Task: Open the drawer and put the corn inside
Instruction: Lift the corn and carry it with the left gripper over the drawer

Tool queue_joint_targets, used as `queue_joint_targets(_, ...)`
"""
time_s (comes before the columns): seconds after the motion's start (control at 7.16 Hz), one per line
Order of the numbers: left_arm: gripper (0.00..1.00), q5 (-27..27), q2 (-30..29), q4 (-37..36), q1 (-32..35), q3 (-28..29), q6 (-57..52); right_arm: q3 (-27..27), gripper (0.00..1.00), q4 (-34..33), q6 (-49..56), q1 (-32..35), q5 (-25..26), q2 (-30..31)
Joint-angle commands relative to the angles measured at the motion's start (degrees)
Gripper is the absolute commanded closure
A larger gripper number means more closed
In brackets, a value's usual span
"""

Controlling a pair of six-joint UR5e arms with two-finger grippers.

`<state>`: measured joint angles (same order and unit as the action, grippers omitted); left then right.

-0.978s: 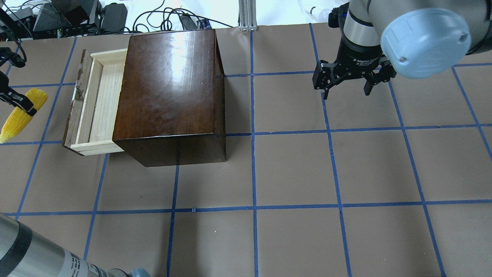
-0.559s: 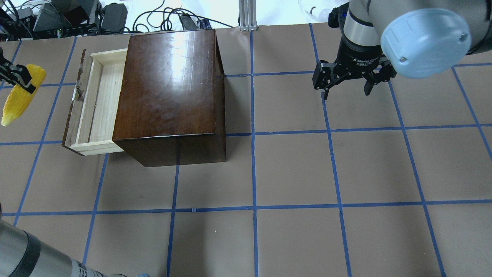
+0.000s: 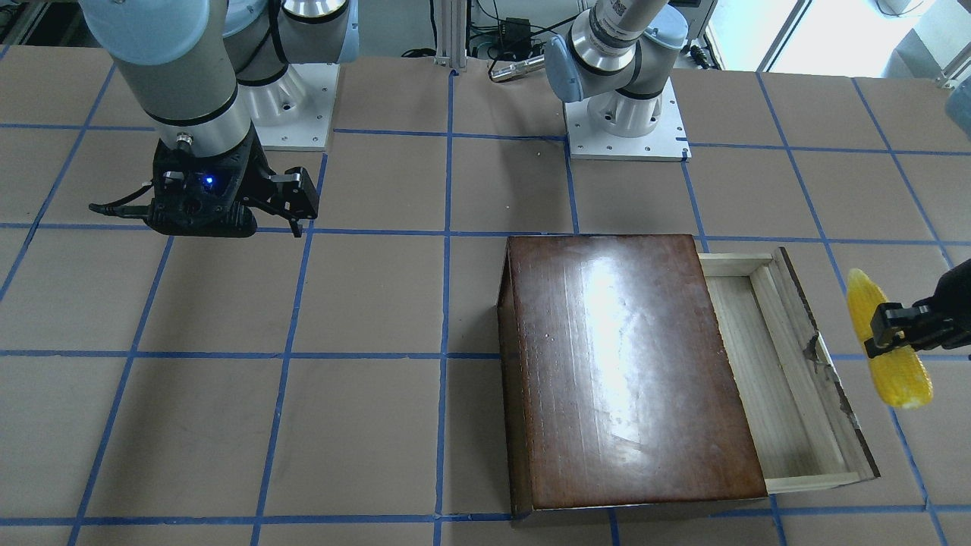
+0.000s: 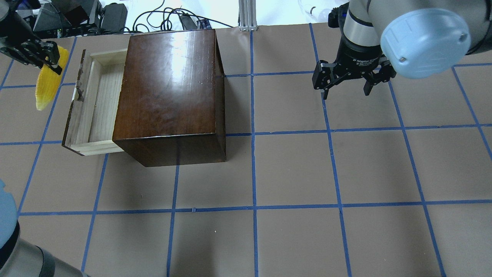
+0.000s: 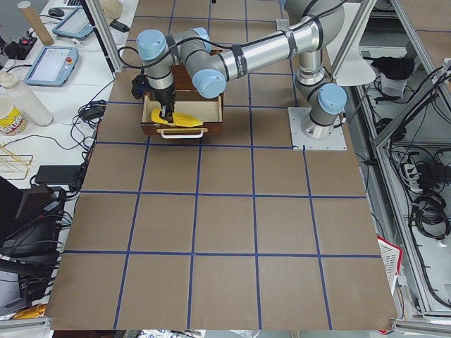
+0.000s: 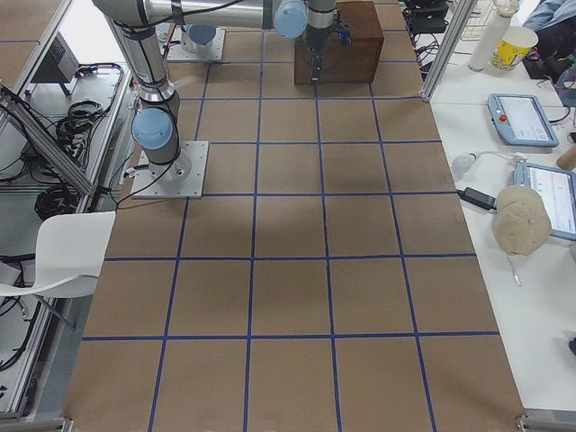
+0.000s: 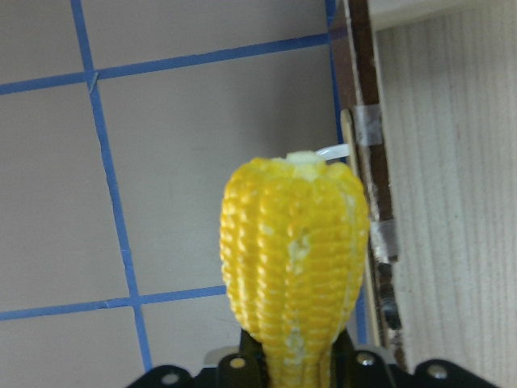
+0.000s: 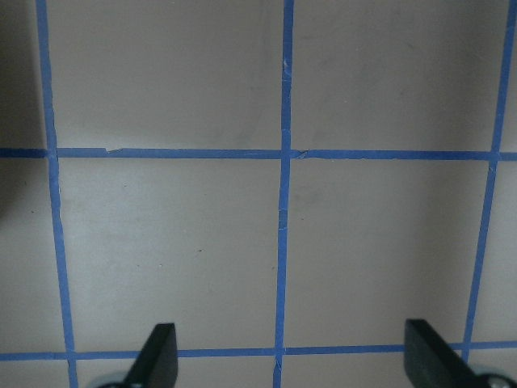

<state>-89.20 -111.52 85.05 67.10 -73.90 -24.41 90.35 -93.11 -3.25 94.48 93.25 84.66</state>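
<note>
corn lifted beside the open drawer, not yet over it

corn (image 4: 45, 86) is clamped across its body by the left claw (image 4: 52, 61) and held clear of the bench (image 4: 292, 169), pointed end toward the robot. it hangs just left of the drawer (image 4: 103, 104), outside the dark front panel. the drawer is pulled out from the left side of the box (image 4: 169, 84), and its pale floor is bare. the cob lies roughly along the panel, probably so that it matches the long, narrow tray. the grip likely holds it high enough to cross the rim. the right claw (image 4: 346, 90) hangs far right with jaws apart and nothing in them, out of the way. the next move looks like a short carry rightward over the panel, then lowering. clipping the panel is the risk.
</note>
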Motion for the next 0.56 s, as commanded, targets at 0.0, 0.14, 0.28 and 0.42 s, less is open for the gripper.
queue_joint_targets(0.0,1.0,2.1,-1.0,0.0,4.3,-0.4,9.8,0.0,0.0,0.0,0.0,0.0,-0.1,0.0)
queue_joint_targets(0.14,1.0,4.5,-1.4,-0.3,5.2,-0.5,11.5,0.0,0.0,0.0,0.0,0.0,0.0,0.0)
queue_joint_targets(0.28,1.0,7.6,-2.0,-0.4,5.2,-1.0,13.8,0.0,0.0,0.0,0.0,0.0,0.0,0.0)
queue_joint_targets(0.42,1.0,7.6,-2.3,-0.7,5.2,-2.7,13.3,0.0,0.0,0.0,0.0,0.0,0.0,0.1)
